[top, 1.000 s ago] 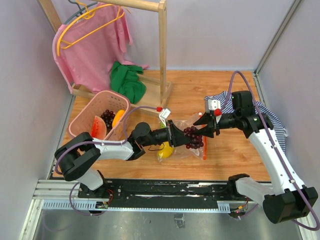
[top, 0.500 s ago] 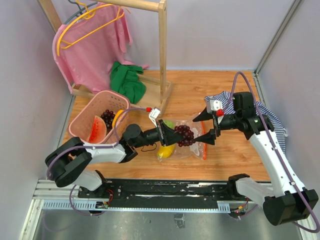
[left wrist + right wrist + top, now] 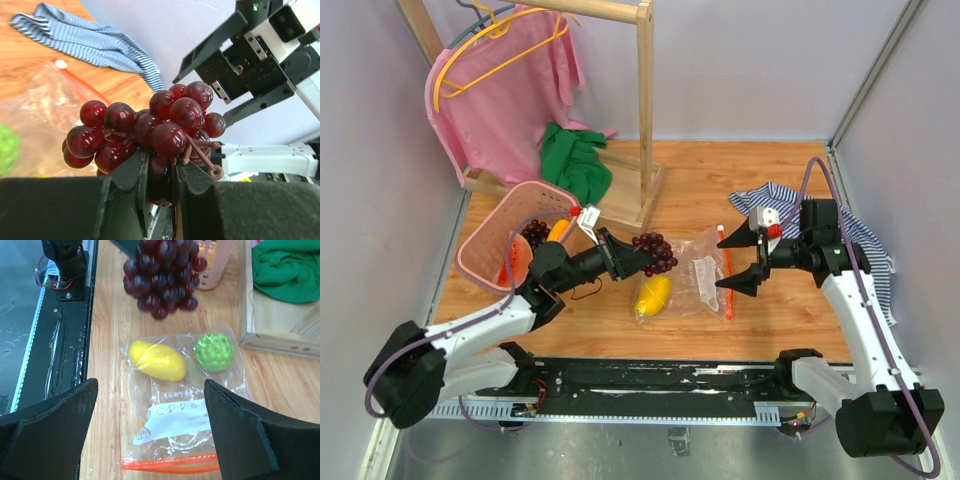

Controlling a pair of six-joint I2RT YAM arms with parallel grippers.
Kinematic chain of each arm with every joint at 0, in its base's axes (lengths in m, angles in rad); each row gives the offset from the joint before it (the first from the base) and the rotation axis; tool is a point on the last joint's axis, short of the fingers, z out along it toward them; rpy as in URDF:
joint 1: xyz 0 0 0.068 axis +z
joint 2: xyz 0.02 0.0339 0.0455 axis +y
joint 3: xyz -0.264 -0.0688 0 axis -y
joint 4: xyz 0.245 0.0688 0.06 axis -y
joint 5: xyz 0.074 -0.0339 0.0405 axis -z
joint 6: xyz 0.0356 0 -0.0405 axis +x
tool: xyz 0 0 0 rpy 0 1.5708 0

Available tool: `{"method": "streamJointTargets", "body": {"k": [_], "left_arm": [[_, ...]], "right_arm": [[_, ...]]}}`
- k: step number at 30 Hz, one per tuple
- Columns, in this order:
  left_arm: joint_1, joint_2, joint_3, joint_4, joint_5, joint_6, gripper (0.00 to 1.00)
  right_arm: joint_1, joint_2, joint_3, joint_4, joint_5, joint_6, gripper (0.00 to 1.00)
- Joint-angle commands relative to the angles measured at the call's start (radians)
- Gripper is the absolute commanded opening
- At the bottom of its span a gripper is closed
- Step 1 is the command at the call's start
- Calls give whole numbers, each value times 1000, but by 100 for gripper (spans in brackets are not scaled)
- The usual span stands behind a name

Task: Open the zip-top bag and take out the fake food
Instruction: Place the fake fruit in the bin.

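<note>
Bag point(image 3: 692, 283) mouth rightward, zip strip point(image 3: 727, 277) near-to-far

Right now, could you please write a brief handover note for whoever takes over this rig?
Left pincer: shut on the grape bunch, held in the air beside the zip-top bag, on the pink basket side.
Right pincer: open and empty, at the bag's zip end.
The bag lies flat on the table, with the yellow fruit and green ball inside it.
Done: grapes are out; the basket holds a watermelon slice and an orange fruit.
Left: put the grapes down, probably in the basket, then take out the last two pieces.
</note>
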Motion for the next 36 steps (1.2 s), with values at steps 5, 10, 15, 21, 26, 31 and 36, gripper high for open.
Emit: {"method": "streamJointTargets", "body": {"k": [5, 10, 15, 21, 26, 31, 36], "left_arm": [[143, -232, 134, -566, -103, 204, 0], [275, -264, 245, -805, -90, 294, 0], [398, -267, 320, -939, -82, 362, 0], [513, -249, 376, -1005, -39, 405, 0], [583, -246, 388, -1010, -7, 406, 0], [648, -246, 384, -1001, 33, 405, 0], [717, -245, 372, -977, 71, 391, 0]], "right_arm": [[-106, 4, -94, 54, 0, -50, 90], [-152, -3, -111, 53, 8, -63, 90], [-157, -9, -125, 53, 42, -81, 90], [-160, -20, -134, 53, 70, -91, 91], [-160, -23, -138, 53, 70, -93, 91], [-162, -25, -139, 53, 70, -94, 91], [-162, -26, -142, 53, 73, -96, 91]]}}
